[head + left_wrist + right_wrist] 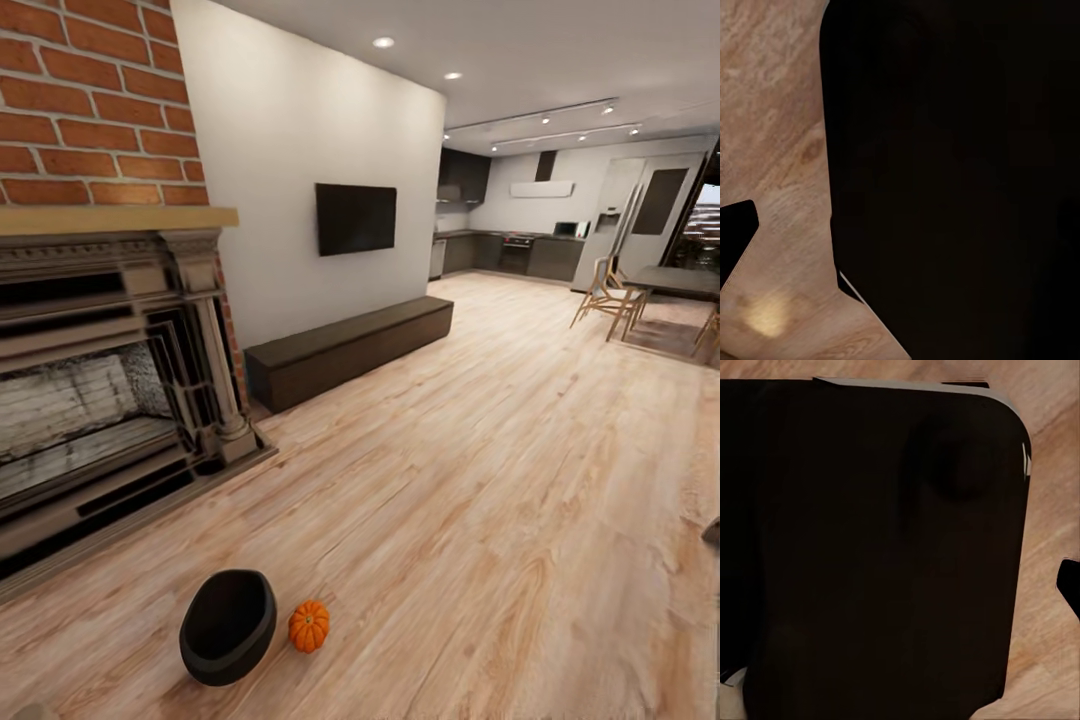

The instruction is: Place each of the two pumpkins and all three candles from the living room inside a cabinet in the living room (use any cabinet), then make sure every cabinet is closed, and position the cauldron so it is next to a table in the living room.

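Cauldron (228, 626) and one pumpkin (309, 626) sit on the floor (480, 480) at the near left, just beside each other, the pumpkin on the cauldron's right and possibly touching it. The cabinet (350, 347) runs along the far wall under the TV (355, 218), well apart from both, with every front looking shut. A fireplace (110, 380) stands at the left, between the pair and the cabinet's near end. A table (675, 282) with chairs (605, 297) stands far right by the kitchen. I see no candles and no second pumpkin from here.

Both wrist views look onto dark housing over wood floor, so I cannot tell whether either gripper is released or clenched.

Risks, as I judge them:
- The pumpkin is round and low. A reach down could nudge it and send it rolling, perhaps toward the hearth.
- The cauldron crowds one side of it, so a gripper coming in from the left may knock the pot.
- The cabinet fronts have no handles, so a pull could slip off the edge.
- Missing items need a search, and the base could run over something unseen.
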{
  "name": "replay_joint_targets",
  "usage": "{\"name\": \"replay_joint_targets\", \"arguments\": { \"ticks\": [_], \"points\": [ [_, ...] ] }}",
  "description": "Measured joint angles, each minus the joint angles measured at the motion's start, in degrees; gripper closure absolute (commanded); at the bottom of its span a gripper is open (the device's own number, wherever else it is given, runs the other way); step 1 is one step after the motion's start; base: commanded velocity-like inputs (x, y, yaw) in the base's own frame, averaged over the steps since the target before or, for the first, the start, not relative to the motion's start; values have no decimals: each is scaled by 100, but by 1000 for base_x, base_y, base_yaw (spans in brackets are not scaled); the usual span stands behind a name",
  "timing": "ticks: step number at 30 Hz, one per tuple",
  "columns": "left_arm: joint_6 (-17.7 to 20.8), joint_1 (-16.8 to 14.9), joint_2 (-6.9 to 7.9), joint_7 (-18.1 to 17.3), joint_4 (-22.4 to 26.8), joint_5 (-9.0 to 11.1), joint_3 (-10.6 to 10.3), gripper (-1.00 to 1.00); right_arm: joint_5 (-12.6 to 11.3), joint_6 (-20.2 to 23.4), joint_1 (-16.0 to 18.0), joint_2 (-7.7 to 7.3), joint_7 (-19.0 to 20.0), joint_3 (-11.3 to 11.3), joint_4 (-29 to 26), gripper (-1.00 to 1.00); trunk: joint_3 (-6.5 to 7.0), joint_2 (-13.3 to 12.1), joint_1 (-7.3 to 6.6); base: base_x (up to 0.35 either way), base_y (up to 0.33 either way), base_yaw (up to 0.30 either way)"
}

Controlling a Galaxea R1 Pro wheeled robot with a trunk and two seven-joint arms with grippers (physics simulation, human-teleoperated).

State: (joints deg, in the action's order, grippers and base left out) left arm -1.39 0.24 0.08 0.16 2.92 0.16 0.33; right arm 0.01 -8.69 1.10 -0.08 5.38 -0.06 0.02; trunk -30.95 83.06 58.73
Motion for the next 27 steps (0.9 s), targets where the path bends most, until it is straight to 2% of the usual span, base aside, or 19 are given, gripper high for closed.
{"name": "replay_joint_targets", "arguments": {
  "ticks": [23, 27],
  "points": [
    [0, 0, 0, 0, 0, 0, 0, -100, 0, -7, 0, 0, 0, 0, 0, -100, -134, 0, 0, 0, 0, -226],
    [-2, 0, 0, 0, 1, -3, 0, -100, 0, -236, 1, 0, 1, 6, 1, -100, -150, 0, 0, 0, 27, -73]
  ]
}}
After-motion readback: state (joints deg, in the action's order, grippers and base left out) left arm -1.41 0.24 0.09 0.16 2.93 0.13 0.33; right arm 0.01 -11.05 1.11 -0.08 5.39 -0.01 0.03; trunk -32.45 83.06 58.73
